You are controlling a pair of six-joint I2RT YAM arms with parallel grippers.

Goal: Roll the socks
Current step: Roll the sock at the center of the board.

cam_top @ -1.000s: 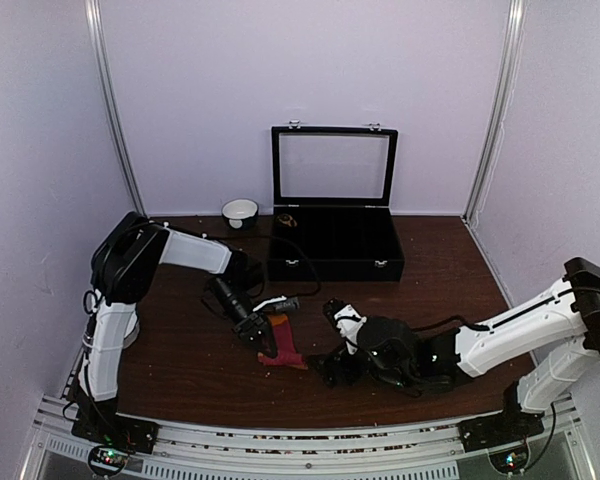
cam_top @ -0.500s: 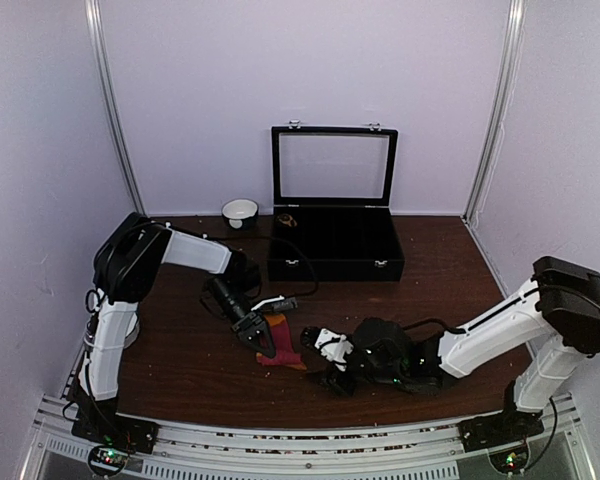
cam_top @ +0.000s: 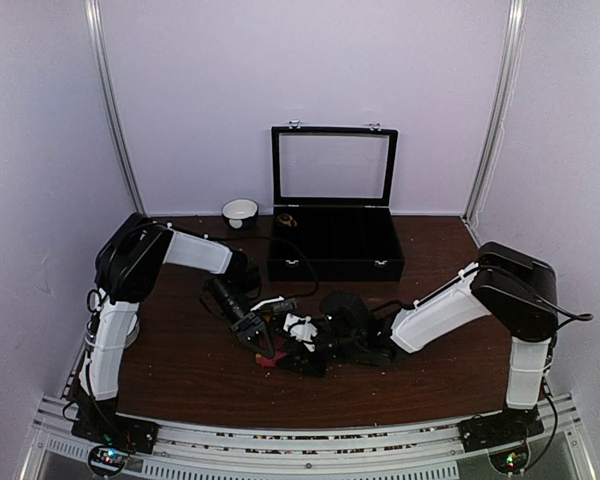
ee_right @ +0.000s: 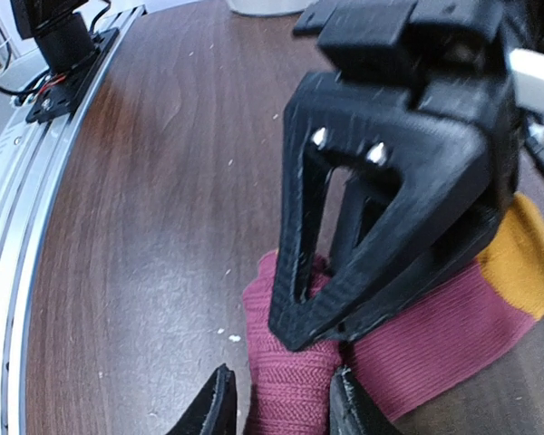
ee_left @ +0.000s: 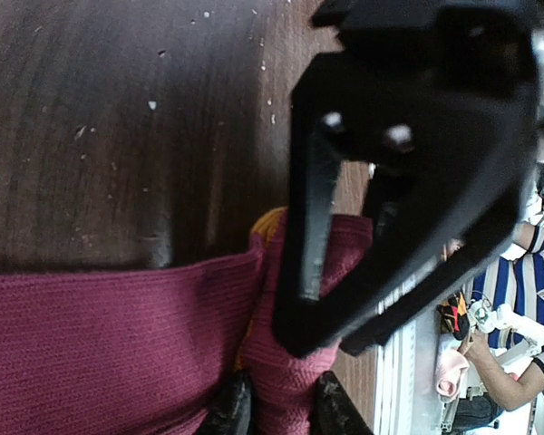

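Observation:
One of the socks, magenta-red with an orange toe, lies on the brown table between the two arms. My left gripper is partly open around a fold of this sock, with fabric between its fingertips. My right gripper faces it from the other side. Its jaws stand narrowly apart around the sock's rolled end; one finger touches the fabric and the other is a little off it. In the top view the left gripper and the right gripper almost meet over the sock.
A black case with its glass lid up stands at the back. A white bowl sits beside it, and a small brown-tan bundle, too small to identify, lies inside it. A metal rail runs along the front edge.
My right arm has swung left across the table to the sock and its jaws have narrowed around the sock's end. The left gripper has stayed in place.

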